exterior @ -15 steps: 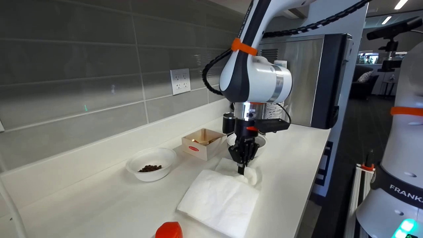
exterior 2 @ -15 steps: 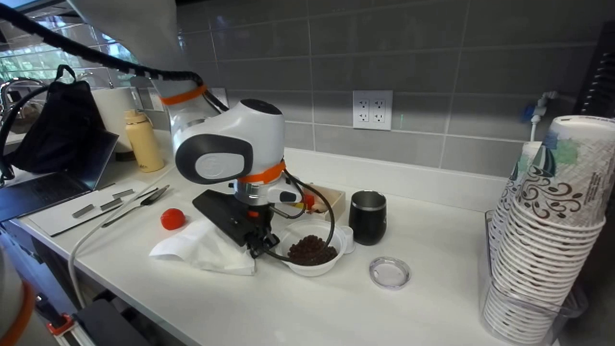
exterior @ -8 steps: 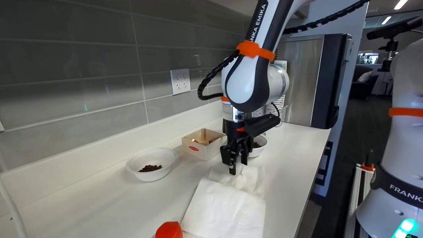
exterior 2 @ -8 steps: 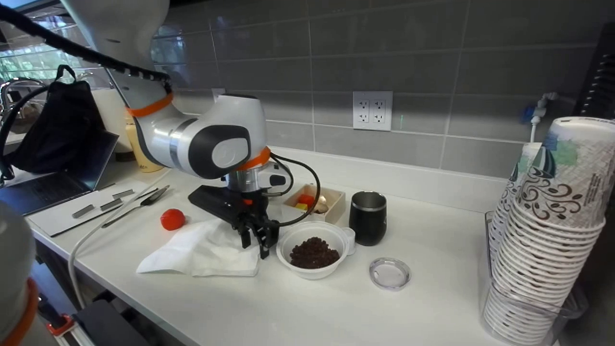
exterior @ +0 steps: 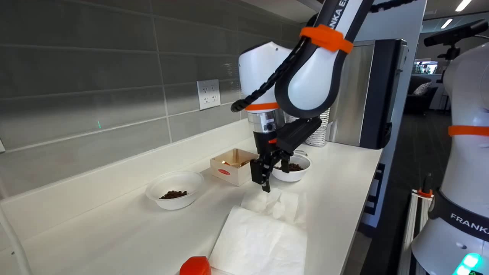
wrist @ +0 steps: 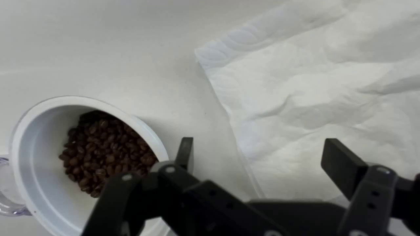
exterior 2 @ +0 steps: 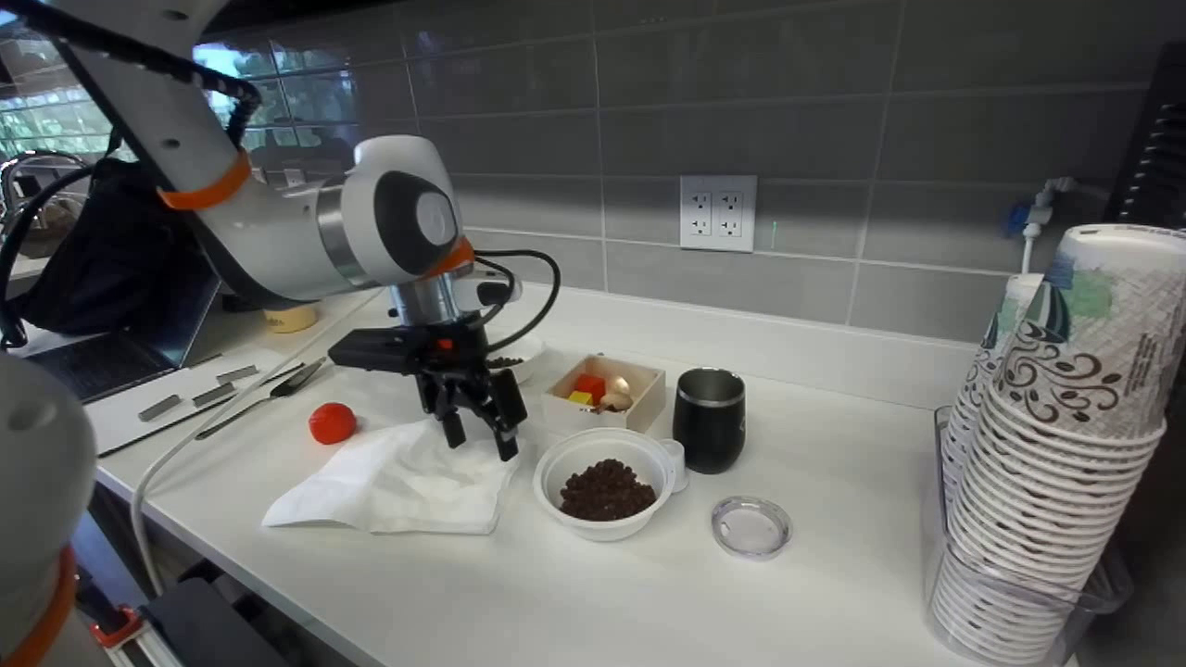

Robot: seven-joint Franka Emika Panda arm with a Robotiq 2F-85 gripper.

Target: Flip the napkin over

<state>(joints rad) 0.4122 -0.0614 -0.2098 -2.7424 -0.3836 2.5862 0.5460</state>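
Observation:
The white napkin [exterior: 261, 244] lies on the counter, a smooth folded part at one end and a thinner, wrinkled part at the other. Its creased surface [wrist: 295, 98] fills much of the right side in the wrist view. Above the wrinkled end, close to a bowl of dark beans, hovers my gripper [exterior 2: 481, 446]. Its fingers are spread wide with nothing between them, and the napkin's edge runs beneath the gap in the wrist view. From an exterior view the gripper [exterior: 275, 180] appears raised clear of the napkin.
A white bowl [exterior 2: 602, 530] of beans stands close beside the napkin's wrinkled end. Another white bowl [exterior: 174, 203] and a wooden box [exterior: 228, 175] sit nearer the wall. Around them are a black tumbler [exterior 2: 710, 426], a clear lid [exterior 2: 752, 526], a red object [exterior 2: 333, 422] and stacked cups [exterior 2: 1047, 491].
A second ago my gripper was closed down at the napkin's bunched end. Its fingers have spread, it has risen off, and the loosened napkin has settled flatter on the counter.

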